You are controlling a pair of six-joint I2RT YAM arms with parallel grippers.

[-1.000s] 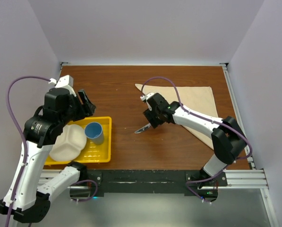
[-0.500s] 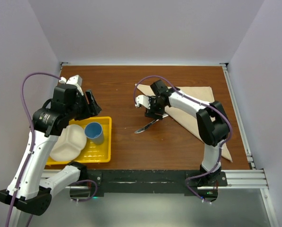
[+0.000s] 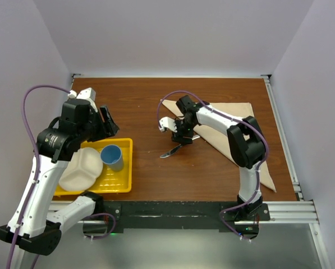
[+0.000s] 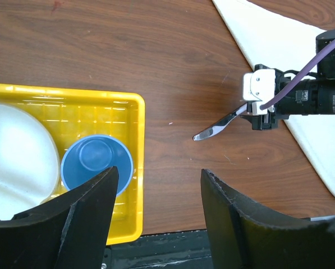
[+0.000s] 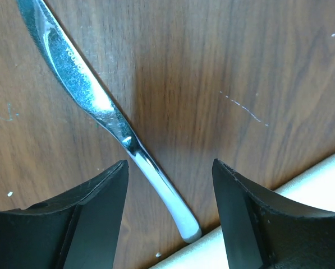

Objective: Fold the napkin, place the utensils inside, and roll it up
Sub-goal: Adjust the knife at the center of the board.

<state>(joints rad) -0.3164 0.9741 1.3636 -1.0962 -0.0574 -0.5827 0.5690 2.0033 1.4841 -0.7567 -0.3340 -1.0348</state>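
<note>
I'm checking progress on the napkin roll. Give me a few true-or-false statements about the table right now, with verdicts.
1. The knife lies with its blade on bare wood, off the napkin. True.
2. The blue cup stands on the napkin. False: it stands in the yellow tray.
3. The right end effector is shut on the knife. False: its jaws stand open, one on each side of the handle.
4. The white plate lies in the yellow tray. True.
</note>
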